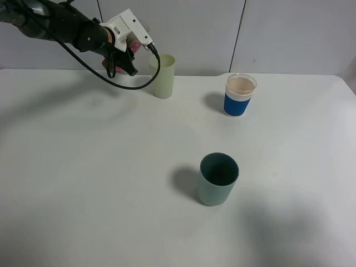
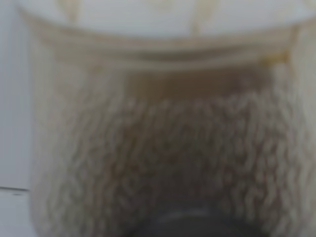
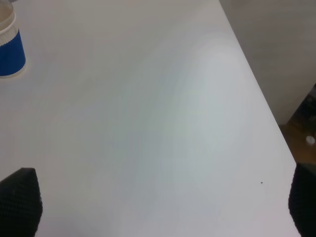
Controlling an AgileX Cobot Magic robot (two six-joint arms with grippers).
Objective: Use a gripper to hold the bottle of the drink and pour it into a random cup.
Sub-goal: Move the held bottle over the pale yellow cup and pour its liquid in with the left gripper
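Observation:
At the back left of the exterior high view, my left gripper (image 1: 125,55) is shut on the bottle (image 1: 135,48). Only bits of its pink label show between the white block and the black fingers. The bottle is held tilted in the air, just left of the rim of the pale yellow-green cup (image 1: 164,77), which stands upright on the table. The left wrist view is filled by the blurred clear bottle (image 2: 158,128) with foamy brown drink inside. In the right wrist view my right gripper (image 3: 163,207) is open over bare table, its black fingertips (image 3: 19,200) far apart.
A dark teal cup (image 1: 218,179) stands near the middle of the white table (image 1: 83,183). A blue-sleeved clear cup (image 1: 240,95) holding brown drink stands at the back right, and the same blue-sleeved cup (image 3: 7,47) shows in the right wrist view. The table's edge (image 3: 256,98) runs close to the right gripper.

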